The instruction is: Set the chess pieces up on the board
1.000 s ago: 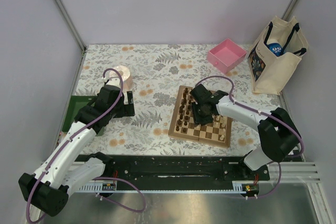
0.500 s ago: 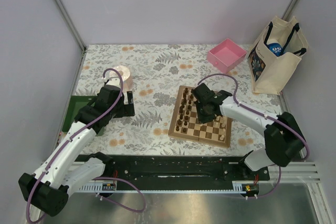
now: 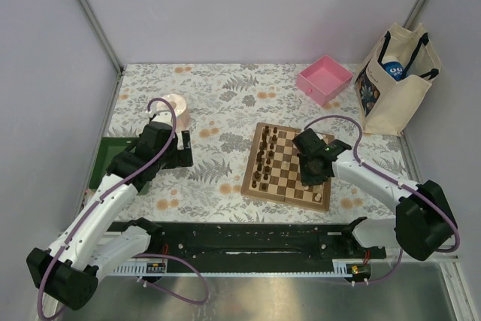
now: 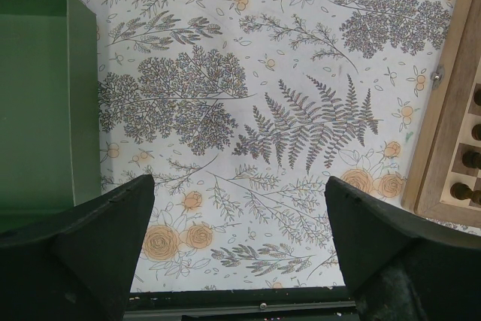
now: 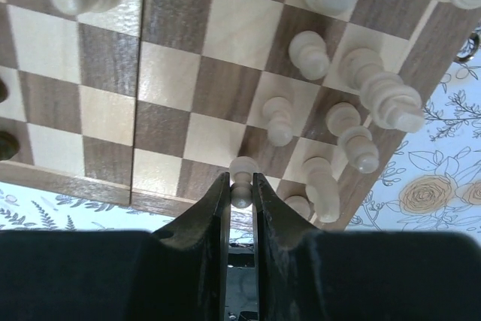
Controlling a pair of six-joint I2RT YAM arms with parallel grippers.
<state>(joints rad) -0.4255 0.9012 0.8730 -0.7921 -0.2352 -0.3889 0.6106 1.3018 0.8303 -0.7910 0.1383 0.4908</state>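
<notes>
Fingers (image 5: 207, 208) of the right hand (image 5: 240, 186) are squeezing shut on a pale pawn (image 5: 242, 174) by the edge of the board (image 5: 83, 58). Other pale pieces (image 5: 359, 148) are standing close by on the squares. Dark pieces (image 3: 260, 162) are standing along the far side. The left hand (image 4: 239, 186) is hanging wide open over the flowery surface (image 4: 301, 110), next to a green tray (image 4: 37, 95).

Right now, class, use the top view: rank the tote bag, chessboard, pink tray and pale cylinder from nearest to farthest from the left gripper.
Measured from the left gripper:
1. pale cylinder, just beyond it on the table's left side.
2. chessboard, to its right, mid-table.
3. pink tray, far side, right of centre.
4. tote bag, at the far right edge.
</notes>
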